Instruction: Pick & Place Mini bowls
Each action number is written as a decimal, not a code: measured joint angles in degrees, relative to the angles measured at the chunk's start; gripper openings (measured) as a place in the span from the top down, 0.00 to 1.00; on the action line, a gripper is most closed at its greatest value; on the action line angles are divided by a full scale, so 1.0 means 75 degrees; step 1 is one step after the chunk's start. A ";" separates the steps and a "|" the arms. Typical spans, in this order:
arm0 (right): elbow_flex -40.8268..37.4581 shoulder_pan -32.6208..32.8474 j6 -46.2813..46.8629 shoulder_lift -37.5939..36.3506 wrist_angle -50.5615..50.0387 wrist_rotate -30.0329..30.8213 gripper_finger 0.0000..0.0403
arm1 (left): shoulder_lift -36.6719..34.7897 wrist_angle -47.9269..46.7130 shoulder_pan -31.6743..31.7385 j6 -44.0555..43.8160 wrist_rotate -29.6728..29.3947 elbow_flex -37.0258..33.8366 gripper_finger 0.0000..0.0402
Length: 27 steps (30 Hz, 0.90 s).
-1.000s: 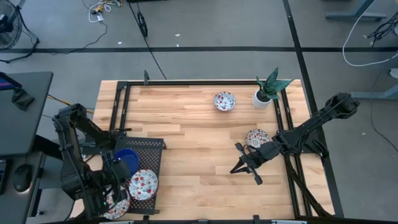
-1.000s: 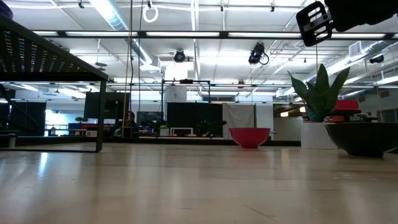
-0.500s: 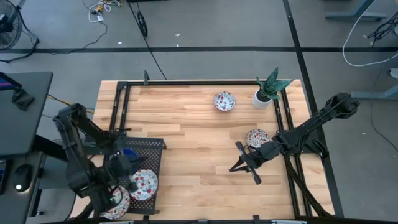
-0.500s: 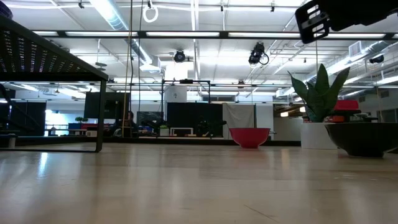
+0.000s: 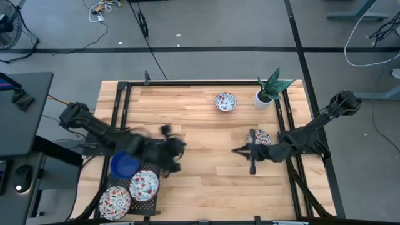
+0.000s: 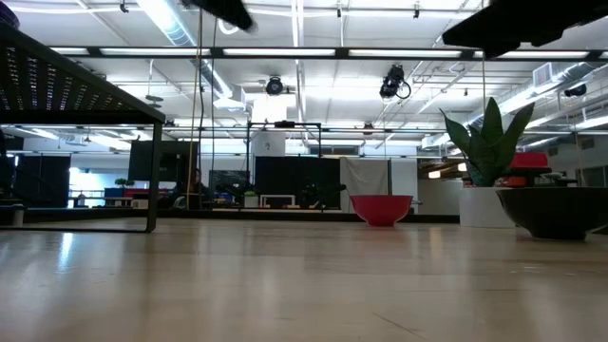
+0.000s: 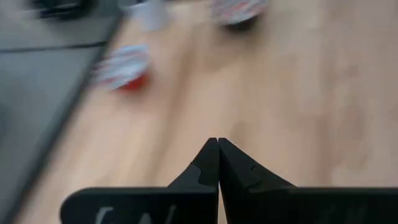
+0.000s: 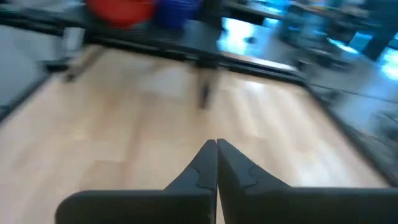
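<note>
Five mini bowls show in the high view: one cobalt blue bowl (image 5: 125, 165) and two floral bowls (image 5: 144, 185) (image 5: 114, 201) grouped on the black perforated rack (image 5: 153, 146) at the table's near left corner, one floral bowl (image 5: 225, 101) far back beside the potted plant (image 5: 269, 89), and one floral bowl (image 5: 263, 137) at the right, partly hidden by the right arm. The left gripper (image 5: 170, 149) is above the wooden table (image 5: 200, 181) just right of the rack — fingers (image 7: 208, 163) pressed together, holding nothing. The right gripper (image 5: 250, 152) sits beside the right floral bowl, fingertips (image 8: 208, 155) likewise closed and empty. No legible writing or brand marks show.
</note>
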 joint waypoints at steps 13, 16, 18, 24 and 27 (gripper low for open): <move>0.0003 0.0205 0.6730 -0.2284 -0.6472 0.0114 0.99 | 0.0000 0.8744 0.3189 0.1862 0.3418 -0.4200 0.99; 0.0003 0.0088 0.7035 -0.2349 -0.7201 -0.1281 0.98 | 0.0000 0.8730 0.3282 0.1865 0.3421 -0.4347 0.99; 0.0003 0.0019 0.6859 -0.2339 -0.7218 -0.2154 0.97 | 0.0000 0.8732 0.3286 0.1870 0.3423 -0.4365 0.99; 0.0003 -0.0058 0.5849 -0.2150 -0.7083 -0.3386 0.85 | 0.0000 0.8691 0.3274 0.1869 0.3444 -0.4365 0.99; 0.0003 -0.0066 0.5125 -0.1914 -0.7117 -0.3377 0.75 | 0.0000 0.8683 0.3274 0.1870 0.3444 -0.4365 0.99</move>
